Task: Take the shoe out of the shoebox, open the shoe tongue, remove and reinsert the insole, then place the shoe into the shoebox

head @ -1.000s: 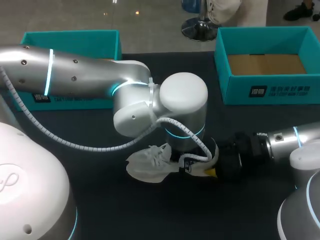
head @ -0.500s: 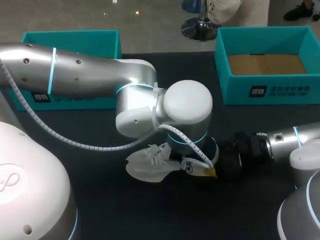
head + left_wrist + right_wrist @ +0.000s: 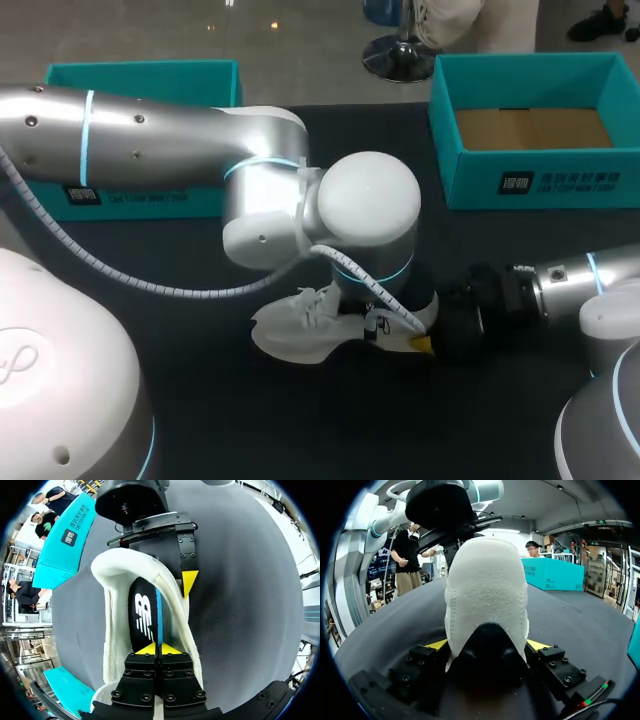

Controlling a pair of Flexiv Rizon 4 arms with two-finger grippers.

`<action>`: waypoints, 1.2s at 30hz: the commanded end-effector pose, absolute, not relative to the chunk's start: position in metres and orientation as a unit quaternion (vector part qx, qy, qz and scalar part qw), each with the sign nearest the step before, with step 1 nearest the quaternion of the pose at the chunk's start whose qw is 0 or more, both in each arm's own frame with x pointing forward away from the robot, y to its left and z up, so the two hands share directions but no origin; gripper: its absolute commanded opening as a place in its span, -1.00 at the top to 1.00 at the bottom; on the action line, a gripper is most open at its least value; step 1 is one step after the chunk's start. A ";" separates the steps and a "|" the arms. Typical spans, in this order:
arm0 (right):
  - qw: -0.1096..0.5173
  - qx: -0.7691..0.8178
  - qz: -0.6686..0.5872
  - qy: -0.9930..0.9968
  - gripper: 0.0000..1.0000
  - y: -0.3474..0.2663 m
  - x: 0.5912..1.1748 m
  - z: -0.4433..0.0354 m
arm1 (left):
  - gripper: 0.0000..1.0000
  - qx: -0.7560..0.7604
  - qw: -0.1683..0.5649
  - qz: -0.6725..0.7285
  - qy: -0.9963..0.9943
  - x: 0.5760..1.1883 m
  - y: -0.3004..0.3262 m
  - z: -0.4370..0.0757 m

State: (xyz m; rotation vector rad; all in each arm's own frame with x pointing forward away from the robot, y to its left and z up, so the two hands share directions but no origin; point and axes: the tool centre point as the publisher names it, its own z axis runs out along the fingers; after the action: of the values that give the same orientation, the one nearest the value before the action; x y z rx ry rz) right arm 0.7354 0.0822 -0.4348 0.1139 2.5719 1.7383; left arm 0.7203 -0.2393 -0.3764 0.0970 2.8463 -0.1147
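White shoe (image 3: 295, 335): sitting upright on the black table (image 3: 200, 420), front middle, well apart from the teal shoebox (image 3: 530, 185) and the second teal box (image 3: 140, 75).
Black insole (image 3: 142, 615): lying inside the shoe.
Right gripper (image 3: 487, 645): clamping the heel from both sides.
Left gripper (image 3: 160, 649): hanging in the shoe's mouth over the insole, fingertips pressing together; whether it is pinching the insole is unclear.
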 end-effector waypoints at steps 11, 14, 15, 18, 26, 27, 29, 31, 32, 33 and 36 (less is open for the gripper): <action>0.018 0.037 0.558 0.829 1.00 0.085 0.736 -0.439 | 1.00 0.023 0.161 -0.063 0.985 0.710 -0.220 -0.331; 0.018 0.037 0.558 0.829 1.00 0.085 0.736 -0.439 | 1.00 0.022 0.161 -0.066 0.985 0.709 -0.219 -0.330; 0.018 0.037 0.558 0.829 1.00 0.085 0.736 -0.439 | 1.00 0.022 0.160 -0.067 0.985 0.708 -0.219 -0.329; 0.018 0.037 0.558 0.829 1.00 0.085 0.736 -0.439 | 1.00 0.023 0.159 -0.069 0.985 0.704 -0.221 -0.327; 0.018 0.037 0.558 0.829 1.00 0.085 0.736 -0.439 | 1.00 0.027 0.154 -0.073 0.985 0.700 -0.234 -0.327; 0.018 0.037 0.558 0.829 1.00 0.085 0.736 -0.439 | 1.00 0.028 0.153 -0.076 0.985 0.699 -0.236 -0.327; 0.018 0.037 0.558 0.829 1.00 0.085 0.736 -0.439 | 1.00 0.029 0.156 -0.080 0.984 0.698 -0.238 -0.327; 0.018 0.037 0.558 0.829 1.00 0.085 0.736 -0.439 | 1.00 0.032 0.152 -0.094 0.983 0.697 -0.240 -0.327; 0.018 0.037 0.558 0.829 1.00 0.085 0.736 -0.439 | 1.00 0.035 0.153 -0.102 0.982 0.696 -0.240 -0.326; 0.018 0.037 0.558 0.829 1.00 0.085 0.736 -0.439 | 1.00 0.038 0.153 -0.108 0.982 0.695 -0.240 -0.325; 0.018 0.037 0.558 0.829 1.00 0.085 0.736 -0.439 | 1.00 0.039 0.153 -0.118 0.980 0.693 -0.238 -0.324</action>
State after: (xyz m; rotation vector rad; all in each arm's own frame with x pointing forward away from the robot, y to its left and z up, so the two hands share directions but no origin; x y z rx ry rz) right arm 0.7351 0.0817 -0.4346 0.1135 2.5731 1.7373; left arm 0.6937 -0.2459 -0.3235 0.1072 2.8146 -0.3059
